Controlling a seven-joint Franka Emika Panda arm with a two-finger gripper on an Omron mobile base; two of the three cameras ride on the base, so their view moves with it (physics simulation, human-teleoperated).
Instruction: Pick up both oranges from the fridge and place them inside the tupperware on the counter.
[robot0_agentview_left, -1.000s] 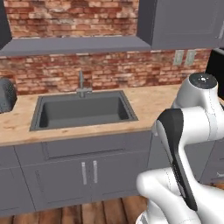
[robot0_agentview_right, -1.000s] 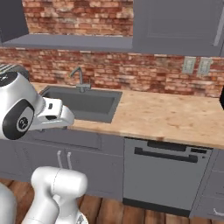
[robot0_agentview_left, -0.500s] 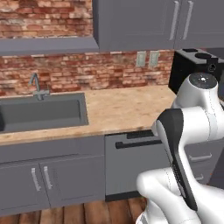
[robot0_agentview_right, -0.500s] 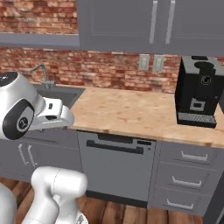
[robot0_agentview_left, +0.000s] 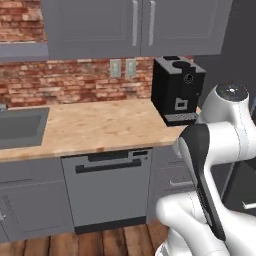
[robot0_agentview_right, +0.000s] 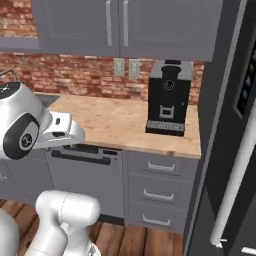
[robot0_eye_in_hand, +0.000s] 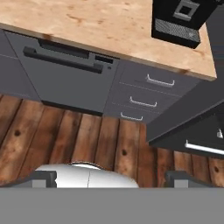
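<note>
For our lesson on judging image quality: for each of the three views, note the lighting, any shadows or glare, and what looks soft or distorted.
Left base view: even, flat light; coffee machine casts barely a shadow on the counter. Right base view: fridge dark, its handle evenly pale, without glare; slightly soft edges. Hand view: steep tilted angle, drawers skewed, floorboards evenly lit.

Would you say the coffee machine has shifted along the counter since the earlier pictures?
No. The coffee machine stands at the same counter end, just right of the wall sockets; the base drove, shifting the view.
</note>
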